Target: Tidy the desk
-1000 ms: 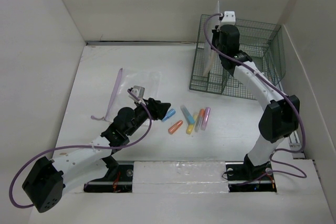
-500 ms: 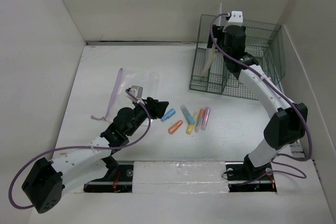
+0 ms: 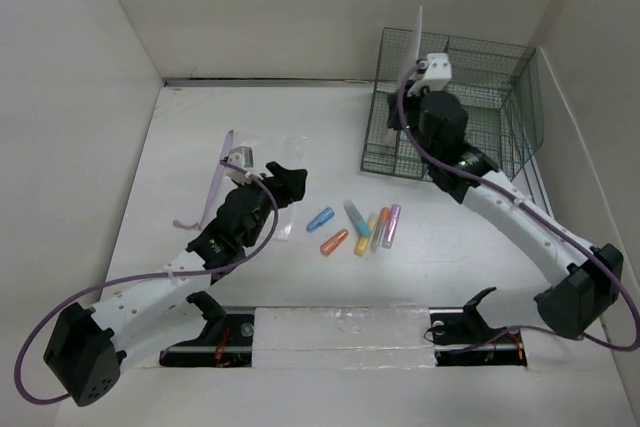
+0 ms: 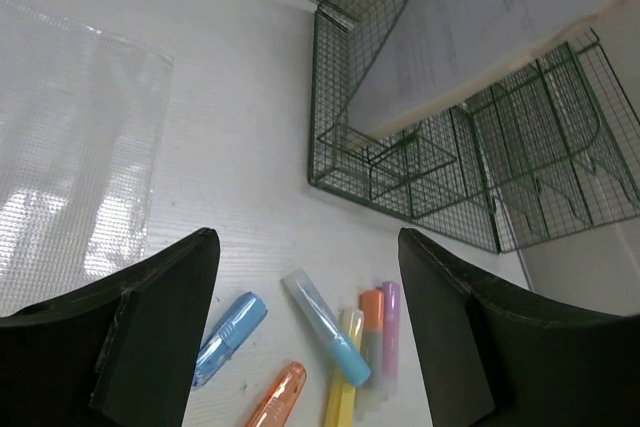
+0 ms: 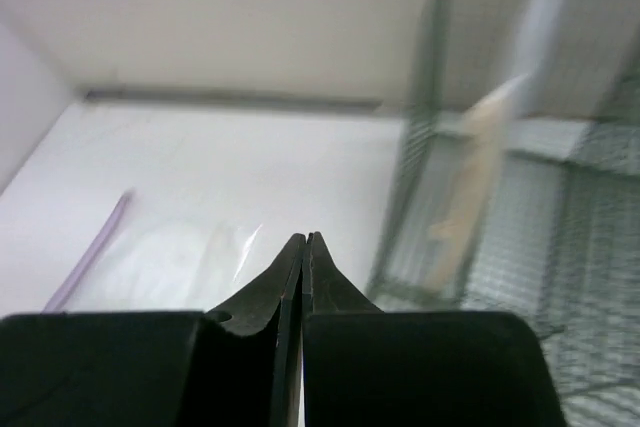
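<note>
The white desk carries several highlighter pens in a loose cluster: blue, orange, light blue, yellow, orange-grey and purple. My left gripper is open and empty, hovering just left of them; its wrist view looks down on the pens between its jaws. My right gripper is shut and empty at the front of the green wire rack. A white paper sheet stands upright in the rack.
A clear plastic sleeve lies flat behind the left gripper, with a purple lanyard to its left. The sleeve and rack show in the left wrist view. White walls enclose the desk on three sides.
The paper sheet now stands upright in the rack and the right arm has drawn back and up, fingers shut. The left gripper has moved back and left, away from the pens.
</note>
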